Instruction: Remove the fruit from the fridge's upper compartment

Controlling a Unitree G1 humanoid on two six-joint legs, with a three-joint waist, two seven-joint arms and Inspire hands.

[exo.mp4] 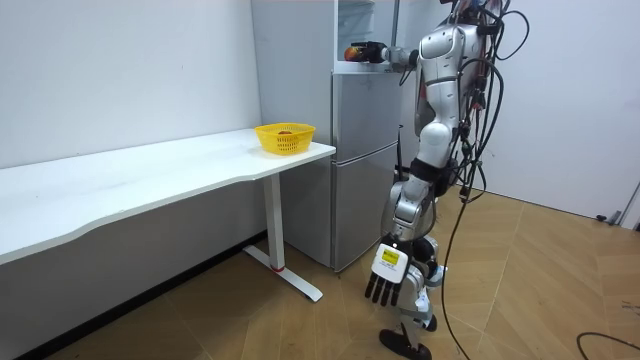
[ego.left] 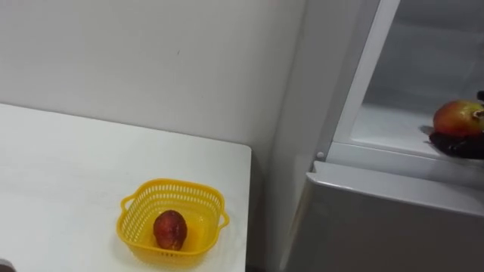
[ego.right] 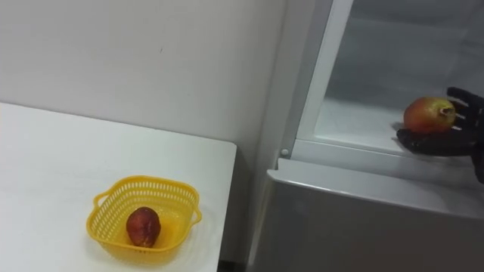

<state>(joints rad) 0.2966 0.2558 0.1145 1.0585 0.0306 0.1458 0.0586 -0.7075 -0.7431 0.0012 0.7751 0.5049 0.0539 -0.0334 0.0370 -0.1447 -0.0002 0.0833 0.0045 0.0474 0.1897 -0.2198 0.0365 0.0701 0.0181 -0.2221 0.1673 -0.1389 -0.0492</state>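
Observation:
A red and yellow fruit (ego.right: 429,115) sits at the front edge of the open upper fridge compartment (ego.right: 355,113). My right hand (ego.right: 446,140) comes in from the right, its dark palm under the fruit and its fingers still open beside it. In the room view I stand facing the fridge (exo.mp4: 360,150) with the right arm raised to that fruit (exo.mp4: 352,51). My left hand (exo.mp4: 388,275) hangs low by my legs, fingers straight.
A yellow mesh basket (ego.left: 203,198) with a dark red fruit (ego.left: 170,229) stands near the corner of the white table (ego.left: 60,174), left of the fridge. The lower fridge door (ego.left: 378,219) is closed. A narrow gap separates table and fridge.

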